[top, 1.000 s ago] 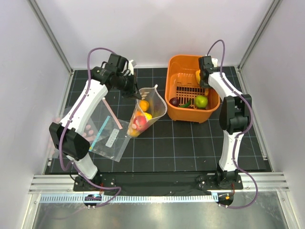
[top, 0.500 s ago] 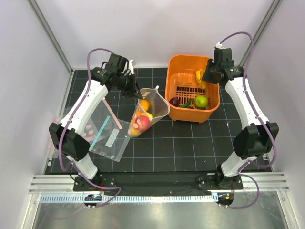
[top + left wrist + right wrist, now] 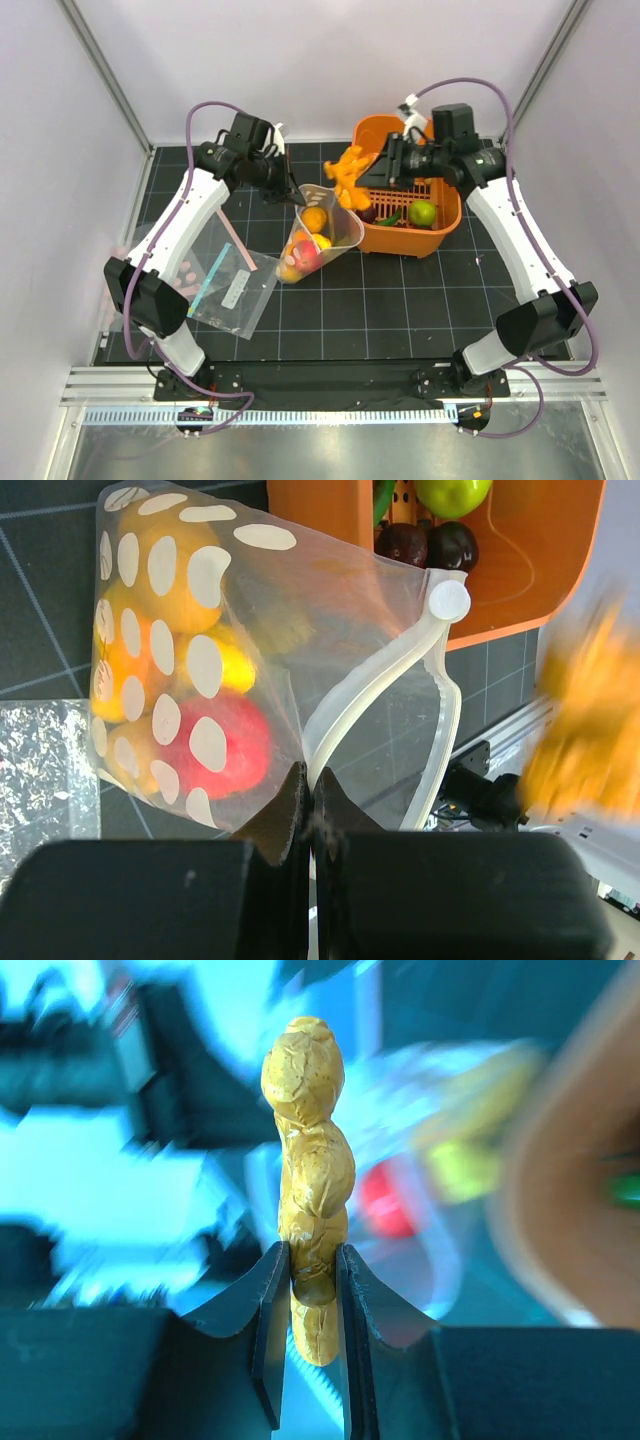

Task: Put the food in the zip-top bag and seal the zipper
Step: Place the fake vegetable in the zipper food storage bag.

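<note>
Zip-top bag (image 3: 200,660): thin, floppy, slick film. It is judged light and sags around the fruit already inside. It is best taken at the stiffer zipper (image 3: 380,670) rim. The bag is held up just beside the orange basket (image 3: 410,243) by the left claw (image 3: 308,785), which is clenched on the mouth edge.

Knobbly yellow food piece (image 3: 312,1160): judged light and rigid. It is pinched at its lower end in the narrowly parted right claw (image 3: 312,1260), near the bag mouth.

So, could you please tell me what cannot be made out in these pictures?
- Top view: the yellow piece in the right hand is smeared by motion, its outline lost.
- Left wrist view: the left hand covers the part of the zipper it pinches on the dotted bag.
- Right wrist view: everything behind the piece is blurred.
- Top view: the right arm hides part of the basket.
</note>
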Motion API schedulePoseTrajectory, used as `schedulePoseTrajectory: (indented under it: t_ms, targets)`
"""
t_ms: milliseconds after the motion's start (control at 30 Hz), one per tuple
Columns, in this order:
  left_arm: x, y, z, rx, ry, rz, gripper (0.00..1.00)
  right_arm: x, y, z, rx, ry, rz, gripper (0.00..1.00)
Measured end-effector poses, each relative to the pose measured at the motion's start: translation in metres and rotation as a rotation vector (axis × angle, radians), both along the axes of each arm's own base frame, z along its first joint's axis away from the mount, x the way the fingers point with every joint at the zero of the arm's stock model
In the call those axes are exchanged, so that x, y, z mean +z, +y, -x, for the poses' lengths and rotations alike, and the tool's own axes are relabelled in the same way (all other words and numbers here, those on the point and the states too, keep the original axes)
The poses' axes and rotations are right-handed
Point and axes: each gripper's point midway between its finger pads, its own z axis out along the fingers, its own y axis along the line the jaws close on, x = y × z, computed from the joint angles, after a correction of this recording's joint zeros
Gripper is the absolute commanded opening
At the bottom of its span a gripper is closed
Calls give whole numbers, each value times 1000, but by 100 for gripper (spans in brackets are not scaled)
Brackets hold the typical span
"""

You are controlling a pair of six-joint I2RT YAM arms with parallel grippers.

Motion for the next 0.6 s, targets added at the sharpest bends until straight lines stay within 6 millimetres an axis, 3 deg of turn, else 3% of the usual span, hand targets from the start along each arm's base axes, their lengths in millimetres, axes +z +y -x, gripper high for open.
schedulePoseTrajectory:
  t_ms: [67, 200, 333, 600]
  targets:
    - [1, -1, -1, 4, -4, 5, 0, 3, 25, 23, 109, 35, -44, 1]
    - [3, -2, -4, 7, -14, 13, 0, 4, 53, 58, 253, 122, -90, 1]
    - [5, -4, -8, 14, -29, 21, 0, 1, 54, 68, 274, 166, -102, 1]
    - [3, -2, -8, 2, -40, 10, 0, -22, 48, 78, 259, 261, -35, 1]
